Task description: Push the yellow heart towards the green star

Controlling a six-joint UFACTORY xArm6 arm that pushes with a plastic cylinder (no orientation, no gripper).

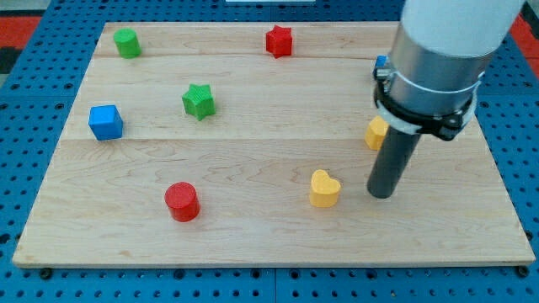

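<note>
The yellow heart (324, 188) lies on the wooden board (253, 227), right of the middle and near the view's bottom. The green star (199, 101) lies well to its upper left. My tip (381, 194) rests on the board just to the right of the yellow heart, a small gap between them. The arm's white and grey body rises above it at the view's top right.
A red cylinder (182, 202) sits at lower left, a blue cube (106, 122) at the left, a green cylinder (127, 42) at top left, a red star (279, 40) at top middle. A yellow block (376, 132) and a blue block (381, 61) are partly hidden behind the arm.
</note>
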